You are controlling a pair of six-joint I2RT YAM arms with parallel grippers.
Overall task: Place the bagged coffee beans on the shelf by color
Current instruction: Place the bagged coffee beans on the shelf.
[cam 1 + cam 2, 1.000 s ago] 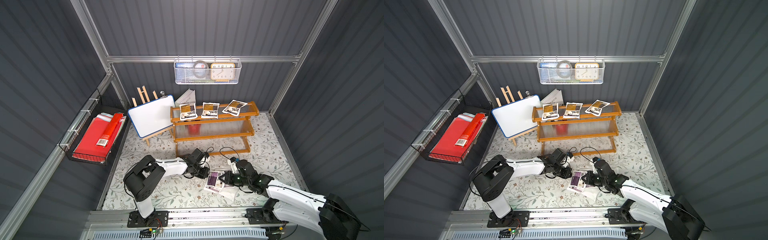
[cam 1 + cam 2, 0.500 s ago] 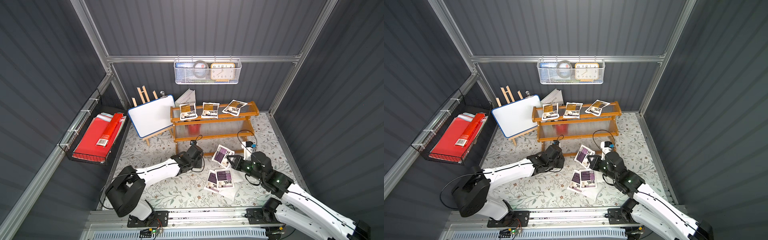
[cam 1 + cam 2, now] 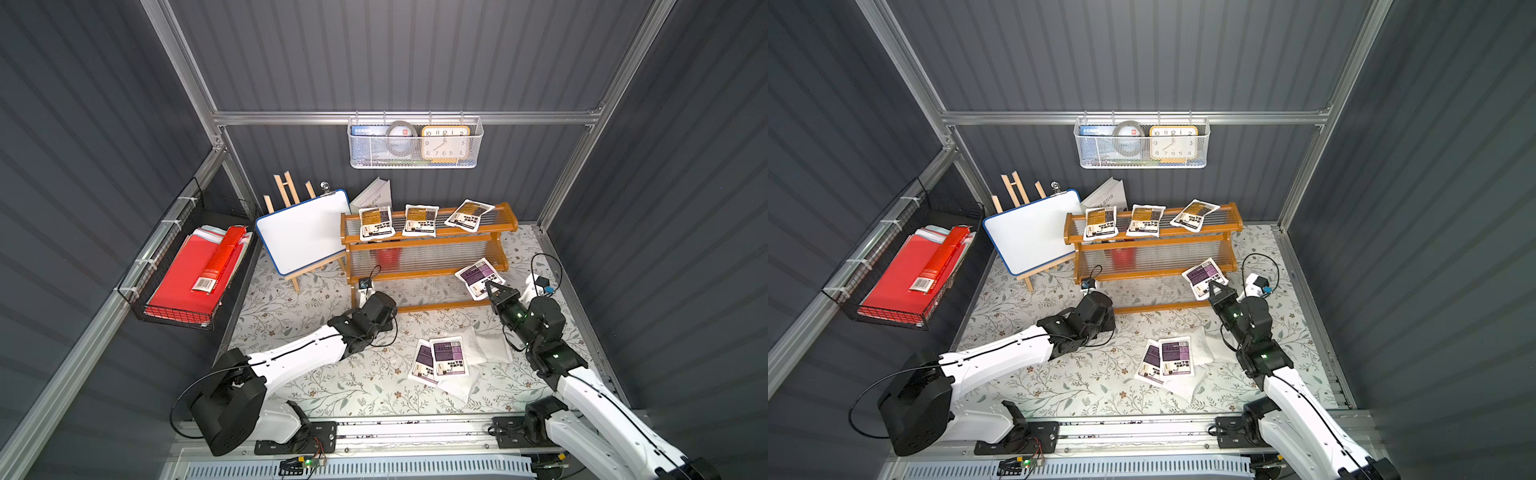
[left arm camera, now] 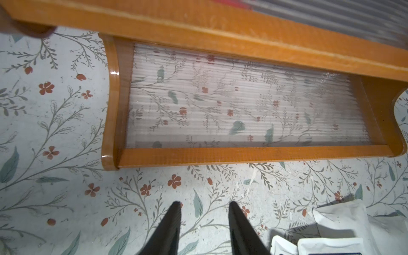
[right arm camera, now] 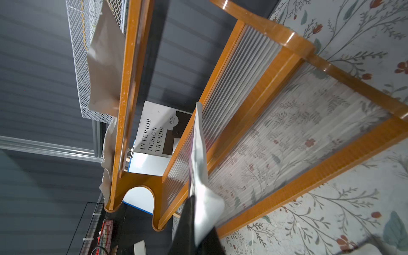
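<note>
The shelf (image 3: pixel 428 272) (image 3: pixel 1154 272) stands at the back; three orange-brown bagged coffee beans (image 3: pixel 420 220) lie on its top tier. My right gripper (image 3: pixel 491 288) (image 5: pixel 195 218) is shut on a purple-label pouch (image 3: pixel 478 275) (image 5: pixel 198 154), held in the air at the shelf's right end, by the middle and lowest tiers. Two more purple pouches (image 3: pixel 446 357) lie on several white-backed pouches (image 3: pixel 486 349) on the floor. My left gripper (image 4: pixel 203 205) is open and empty over the floral mat, in front of the lowest tier (image 4: pixel 242 106).
A whiteboard (image 3: pixel 305 235) on an easel stands left of the shelf. A black wire basket (image 3: pixel 187 274) with red folders hangs on the left wall. A white wire basket (image 3: pixel 413 143) with a clock hangs on the back wall. A book (image 3: pixel 374 197) leans behind the shelf.
My right gripper has lifted a purple pouch from the floor pile up to the shelf's right end. My left gripper has opened and drawn away from the pile toward the shelf front.
</note>
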